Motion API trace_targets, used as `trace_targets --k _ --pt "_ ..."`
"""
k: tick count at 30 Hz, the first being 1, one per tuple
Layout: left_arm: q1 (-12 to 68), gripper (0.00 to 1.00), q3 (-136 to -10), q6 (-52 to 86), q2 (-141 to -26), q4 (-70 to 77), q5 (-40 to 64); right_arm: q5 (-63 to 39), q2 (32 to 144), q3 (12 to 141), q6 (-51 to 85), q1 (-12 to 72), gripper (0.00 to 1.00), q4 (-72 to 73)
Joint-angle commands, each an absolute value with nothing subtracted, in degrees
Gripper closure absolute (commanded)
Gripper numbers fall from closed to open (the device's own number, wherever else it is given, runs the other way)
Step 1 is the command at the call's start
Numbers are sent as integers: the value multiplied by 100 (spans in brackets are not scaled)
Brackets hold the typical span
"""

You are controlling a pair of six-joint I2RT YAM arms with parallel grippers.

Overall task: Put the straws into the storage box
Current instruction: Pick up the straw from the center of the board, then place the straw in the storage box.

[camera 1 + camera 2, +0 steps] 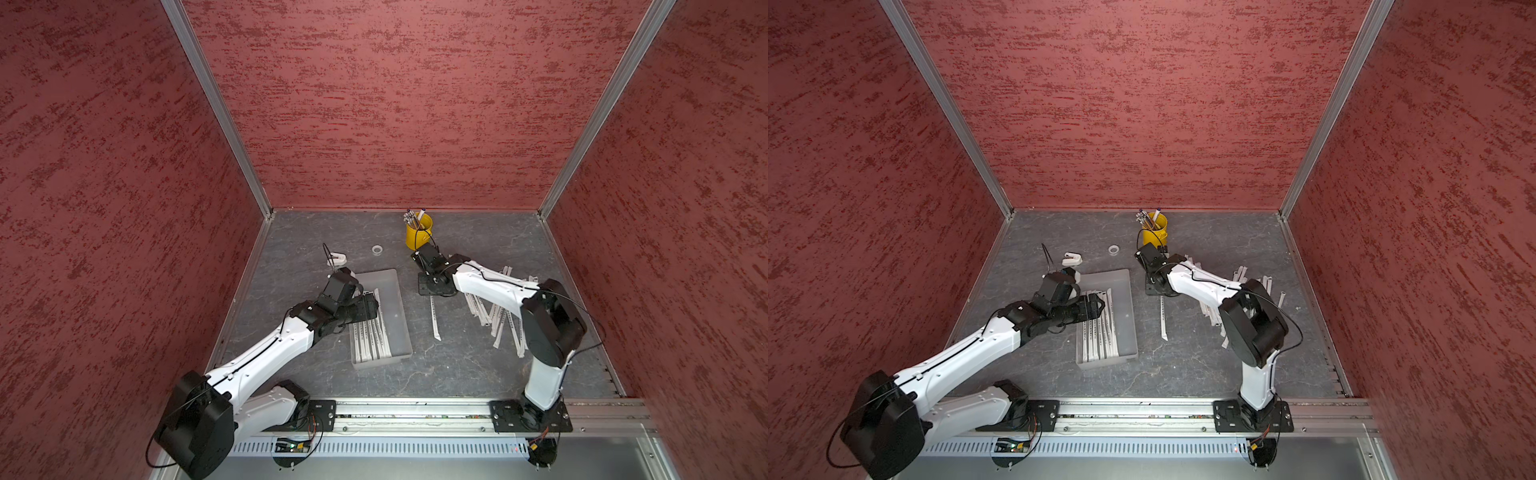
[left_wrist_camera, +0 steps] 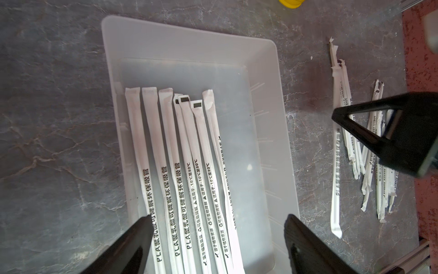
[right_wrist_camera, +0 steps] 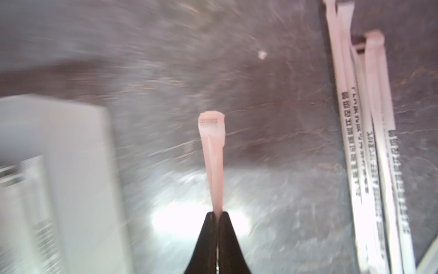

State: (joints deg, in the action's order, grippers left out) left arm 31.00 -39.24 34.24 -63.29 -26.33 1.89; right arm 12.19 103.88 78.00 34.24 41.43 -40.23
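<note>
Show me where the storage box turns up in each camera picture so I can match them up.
In a top view: storage box, just below the picture's centre.
In a top view: same spot, slightly further left.
Left wrist view: fills the middle, with the straws inside in a row.
Right wrist view: blurred white block at the picture's edge, beside the straw pinched in the right claw.
Shared landmark: the loose straws lying beside it.
</note>
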Motion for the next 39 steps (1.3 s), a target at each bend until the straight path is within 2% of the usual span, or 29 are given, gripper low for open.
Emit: trace_targets --k 1,7,17,26,32,39 --pt "3067 11 -3956 3478 -6125 -2726 75 1288 10055 8085 3915 4751 93 -4133" --pt "3138 11 -3789 3651 -6084 -2641 135 1239 10652 8343 4217 5374 93 -3334" --pt "3131 11 -3547 3726 -6021 -2492 158 1066 11723 8771 4130 5432 94 -3182" --pt "3128 11 -3576 3683 -6096 -2428 175 782 12154 8833 4374 5458 94 -3191" --pt "3129 11 -3590 3681 -6093 -2417 176 763 12200 8870 4412 5449 90 -3232" --pt "3111 11 -3728 3597 -5998 -2602 119 763 11705 8964 4376 5445 77 -3516"
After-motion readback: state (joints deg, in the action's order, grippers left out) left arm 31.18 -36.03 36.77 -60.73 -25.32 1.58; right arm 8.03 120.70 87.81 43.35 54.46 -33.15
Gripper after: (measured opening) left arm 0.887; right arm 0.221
